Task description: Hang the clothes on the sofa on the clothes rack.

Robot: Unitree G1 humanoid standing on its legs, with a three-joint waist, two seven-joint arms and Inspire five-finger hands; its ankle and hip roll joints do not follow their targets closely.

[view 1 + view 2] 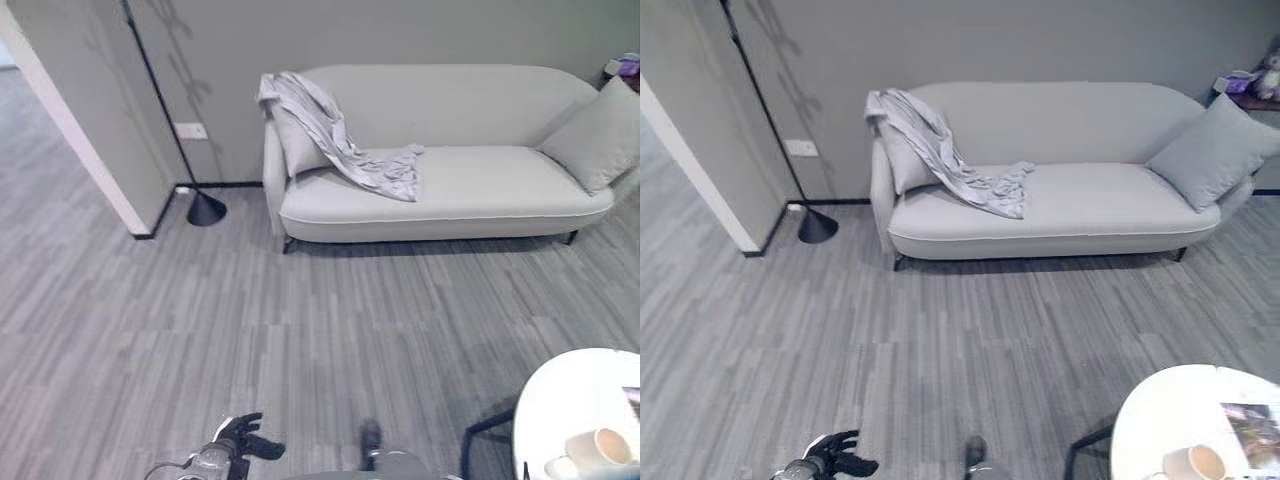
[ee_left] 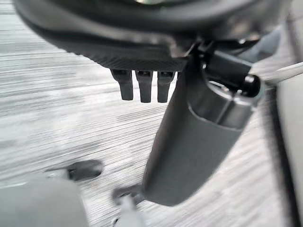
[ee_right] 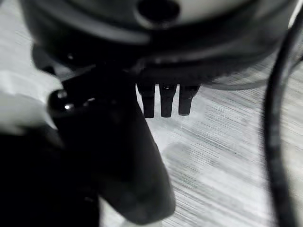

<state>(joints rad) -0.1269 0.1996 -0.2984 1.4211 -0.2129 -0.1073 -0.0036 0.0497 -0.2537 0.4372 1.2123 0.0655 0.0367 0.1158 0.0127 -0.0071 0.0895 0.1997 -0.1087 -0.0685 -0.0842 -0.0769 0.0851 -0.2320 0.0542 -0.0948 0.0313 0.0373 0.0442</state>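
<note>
A light grey garment (image 1: 340,140) hangs over the left arm and backrest of a pale sofa (image 1: 480,180), and its lower end spreads onto the seat. The sofa stands against the far wall, across a wide stretch of floor from me. My left hand (image 1: 243,437) is low at the near edge of the floor, fingers spread and holding nothing. In its wrist view the left hand (image 2: 142,52) has straight fingers above the wood-pattern floor. My right hand (image 3: 161,61) also has straight fingers and is empty over the floor.
A thin black pole on a round base (image 1: 205,208) leans by the wall, left of the sofa. A wall corner juts out at far left. A grey cushion (image 1: 595,140) rests at the sofa's right end. A round white table (image 1: 570,400) with a cup (image 1: 600,447) stands at near right.
</note>
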